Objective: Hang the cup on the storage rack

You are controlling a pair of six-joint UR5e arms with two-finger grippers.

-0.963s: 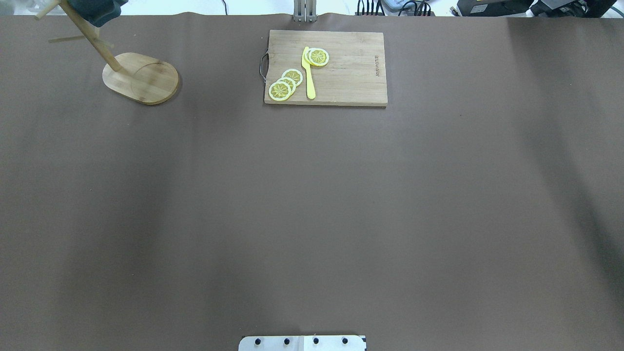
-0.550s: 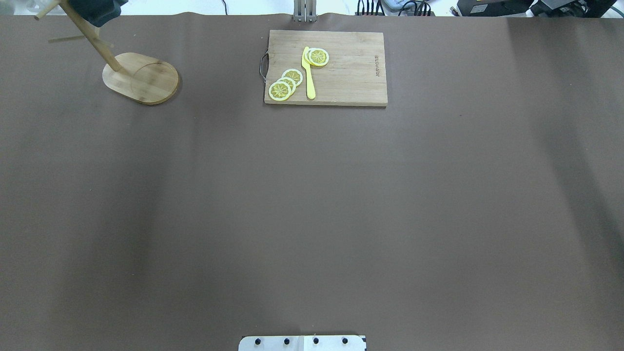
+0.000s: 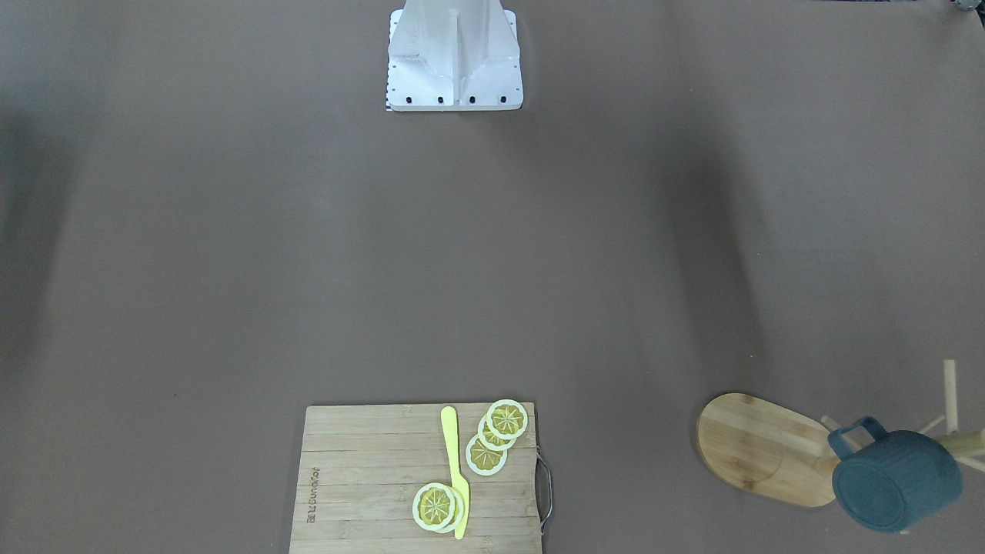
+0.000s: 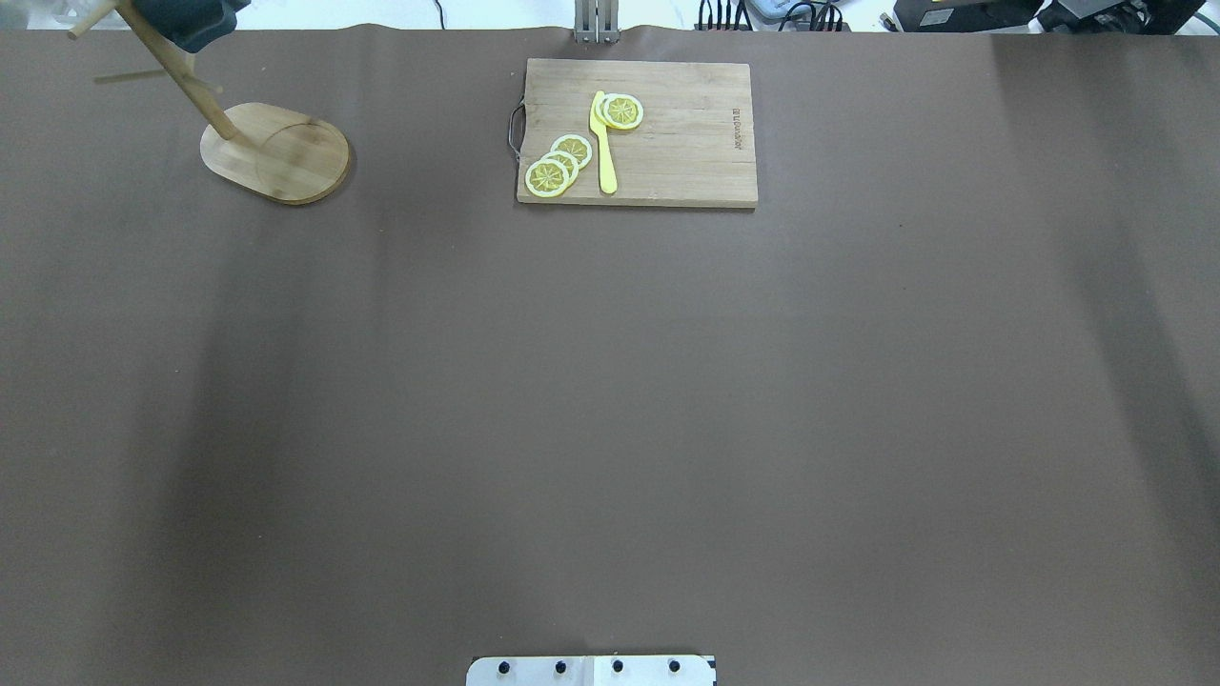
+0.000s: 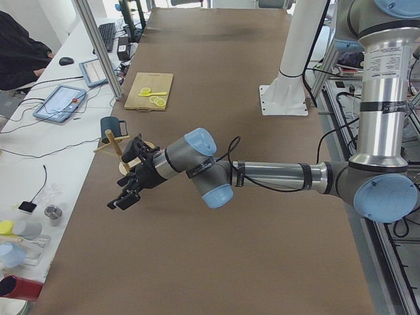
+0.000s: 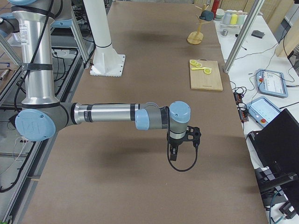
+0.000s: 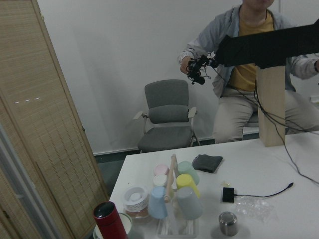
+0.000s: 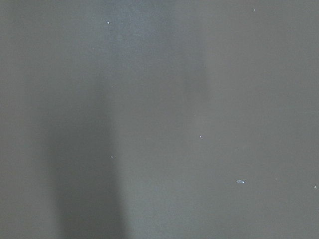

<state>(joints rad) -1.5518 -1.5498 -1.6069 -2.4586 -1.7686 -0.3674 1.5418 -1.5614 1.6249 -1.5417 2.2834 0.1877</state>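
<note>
The dark teal cup hangs by its handle on a peg of the bamboo storage rack, bottom facing the front camera. In the overhead view the cup sits at the top of the tilted-looking rack, far left. No gripper touches it. My left gripper hovers over the table, short of the rack and apart from the cup; it is open. My right gripper points down far from the rack; I cannot tell whether it is open.
A bamboo cutting board with lemon slices and a yellow knife lies at the far middle. The robot's base mount stands at the near edge. A side table with cups and bottles runs beyond the table's far edge.
The hanging cup has not moved at the top of the rack. Shadows on the table have drifted. No arm shows in the overhead view.
</note>
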